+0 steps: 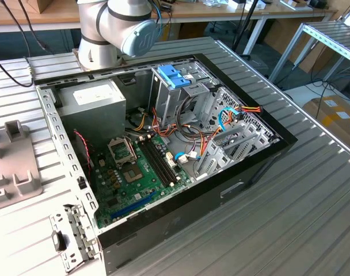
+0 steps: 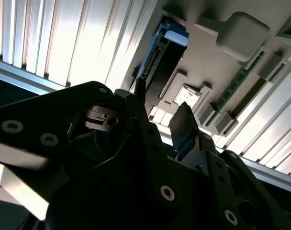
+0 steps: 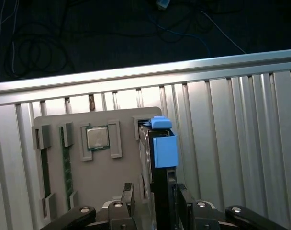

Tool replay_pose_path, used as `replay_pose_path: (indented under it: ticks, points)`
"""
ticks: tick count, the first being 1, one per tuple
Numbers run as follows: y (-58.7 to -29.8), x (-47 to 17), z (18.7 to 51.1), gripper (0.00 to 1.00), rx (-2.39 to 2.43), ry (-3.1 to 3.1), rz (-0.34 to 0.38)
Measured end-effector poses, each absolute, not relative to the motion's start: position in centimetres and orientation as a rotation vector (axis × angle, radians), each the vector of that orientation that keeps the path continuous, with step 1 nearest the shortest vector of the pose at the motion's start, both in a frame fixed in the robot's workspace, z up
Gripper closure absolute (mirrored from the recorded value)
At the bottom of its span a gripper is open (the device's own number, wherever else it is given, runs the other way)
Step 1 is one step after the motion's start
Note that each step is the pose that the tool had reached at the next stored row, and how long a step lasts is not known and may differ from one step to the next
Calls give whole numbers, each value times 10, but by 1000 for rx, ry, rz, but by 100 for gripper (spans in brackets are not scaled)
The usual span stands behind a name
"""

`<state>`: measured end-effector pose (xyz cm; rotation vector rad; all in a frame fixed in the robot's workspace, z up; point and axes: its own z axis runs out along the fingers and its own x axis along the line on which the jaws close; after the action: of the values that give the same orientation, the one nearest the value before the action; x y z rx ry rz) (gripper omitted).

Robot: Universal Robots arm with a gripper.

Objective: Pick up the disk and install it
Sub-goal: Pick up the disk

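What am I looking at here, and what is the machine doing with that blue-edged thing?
It is a robot arm standing on a metal table. The exterior view, from a camera off the arm, shows an open computer case with its green circuit board. The two wrist views come from cameras riding on the arm. They look at a grey tray holding a processor chip and the disk, which stands on edge with blue rails. The gripper is open, one finger either side of the disk, gripping nothing yet.
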<state>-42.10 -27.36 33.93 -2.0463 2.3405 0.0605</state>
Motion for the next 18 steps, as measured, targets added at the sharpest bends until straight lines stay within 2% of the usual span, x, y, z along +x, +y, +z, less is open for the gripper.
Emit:
replay_pose_path:
  ticks: [18]
  points:
    - [-262, -425, 332, 52, -2035, 2327, 91]
